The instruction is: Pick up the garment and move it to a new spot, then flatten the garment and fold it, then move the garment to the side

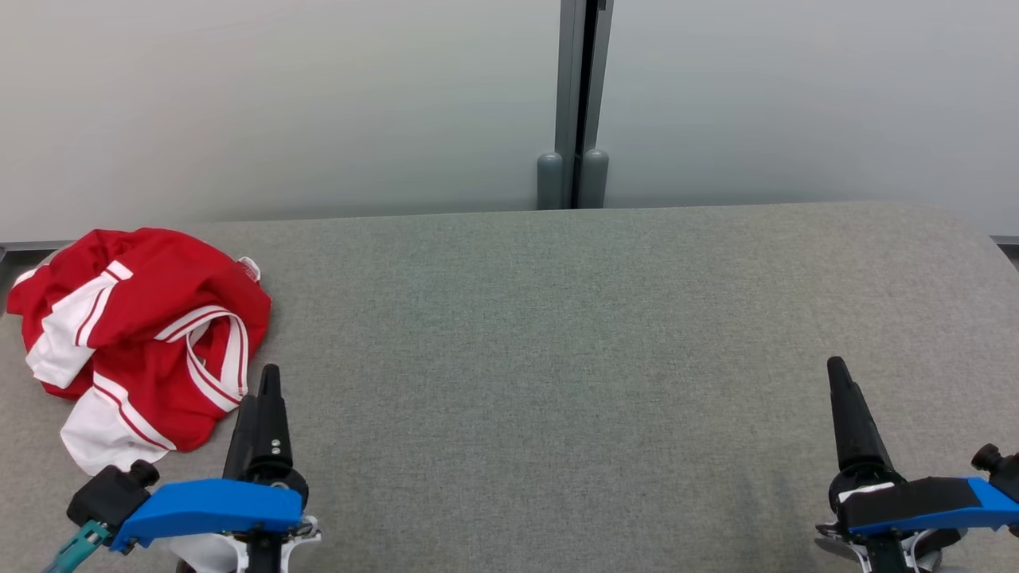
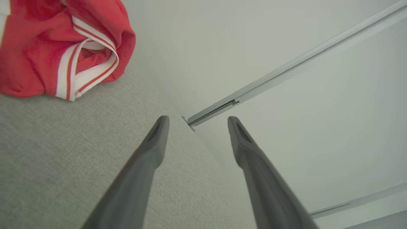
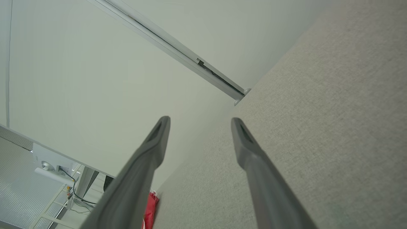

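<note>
Head view: garment lying at nine o'clock

A crumpled red-and-white garment (image 1: 135,334) is being carried by the grey desk (image 1: 557,358) at its nine o'clock edge. Both the left fingers (image 2: 154,149) and the right fingers (image 3: 155,146) are being held parted, with nothing being gripped.

At your nine o'clock in the head view, the garment (image 1: 135,318) is bright red with broad white panels, and its white trim bands carry thin red stripes. The table (image 1: 557,358) is a flecked mid-grey weave. At twelve o'clock the wall (image 1: 279,103) is pale grey-white, split by a darker grey post (image 1: 575,103). The left gripper (image 1: 264,380) and right gripper (image 1: 837,372) have black fingers (image 1: 271,430) and blue housings (image 1: 207,505). A teal fitting (image 1: 76,549) sits at your seven.
</note>
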### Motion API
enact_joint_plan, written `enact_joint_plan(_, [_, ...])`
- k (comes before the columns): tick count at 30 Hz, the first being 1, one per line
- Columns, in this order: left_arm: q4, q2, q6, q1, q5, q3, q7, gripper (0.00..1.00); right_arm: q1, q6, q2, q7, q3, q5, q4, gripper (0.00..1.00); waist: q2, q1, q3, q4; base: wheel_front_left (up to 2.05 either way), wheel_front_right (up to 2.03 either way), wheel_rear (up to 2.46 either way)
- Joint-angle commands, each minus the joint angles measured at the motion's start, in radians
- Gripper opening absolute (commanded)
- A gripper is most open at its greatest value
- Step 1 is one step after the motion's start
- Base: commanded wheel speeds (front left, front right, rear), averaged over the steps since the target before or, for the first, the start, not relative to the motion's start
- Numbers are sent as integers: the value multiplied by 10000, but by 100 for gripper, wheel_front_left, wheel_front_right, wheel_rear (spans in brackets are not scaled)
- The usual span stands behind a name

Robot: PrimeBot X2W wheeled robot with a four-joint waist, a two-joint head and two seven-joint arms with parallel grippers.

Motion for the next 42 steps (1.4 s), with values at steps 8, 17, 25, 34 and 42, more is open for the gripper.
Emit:
enact_joint_plan(8, [-72, 72, 151, -4, 2401, -452, -346, 100, 144, 47, -82, -353, 248, -1897, -88, 100, 0, 0, -19, 24, 0, 0, 0])
enact_joint_plan(17, [205, 110, 228, 106, 3968, -694, -623, 100, 194, 51, -94, -631, 353, -3693, 68, 100, 0, 0, -29, 57, 0, 0, 0])
enact_joint_plan(25, [480, 118, 286, 141, 4866, -821, -826, 100, 175, 53, -102, -834, 373, -4713, 219, 100, 0, 0, -36, 77, 0, 0, 0])
enact_joint_plan(34, [839, 108, 302, 149, 5735, -999, -1070, 100, 162, 49, -112, -1075, 444, -5865, 453, 100, 0, 0, -37, 104, 0, 0, 0])
enact_joint_plan(42, [1108, 102, 397, 133, 6491, -1061, -1267, 100, 150, 48, -121, -1274, 534, -6752, 708, 100, 0, 0, -38, 133, 0, 0, 0])
